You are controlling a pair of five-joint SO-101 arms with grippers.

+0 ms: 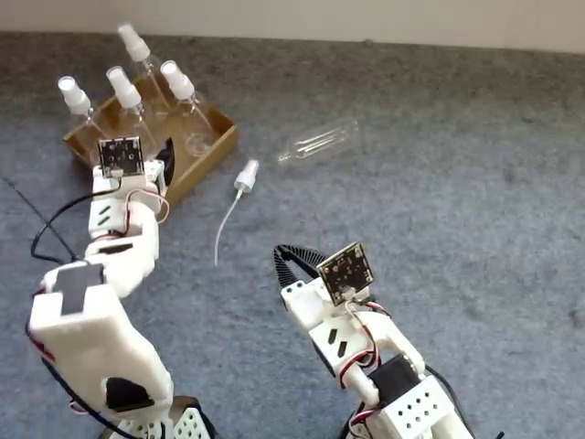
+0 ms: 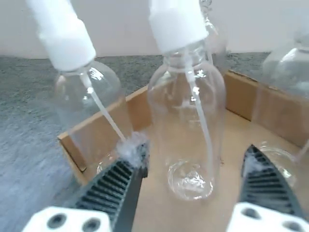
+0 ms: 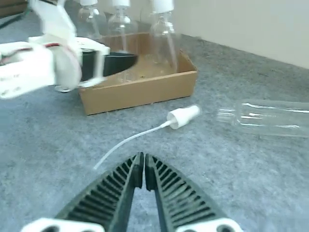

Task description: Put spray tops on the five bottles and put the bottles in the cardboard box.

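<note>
High view, left to right: four capped bottles [image 1: 123,87] stood upright in the box [image 1: 208,157], that share seemingly done. The left gripper [image 2: 195,152] had its fingers spread either side of one bottle [image 2: 186,111], apparently clear of it. Ahead of the right gripper [image 3: 144,163], fingers pressed together and empty, lay the loose top [image 3: 183,116], its tube nearest the fingertips. Beside it lay the bare bottle [image 3: 270,118] on its side, with nothing between.

Plain indoor room, grey carpeted surface [image 1: 494,238], pale wall [image 1: 366,16] behind
</note>
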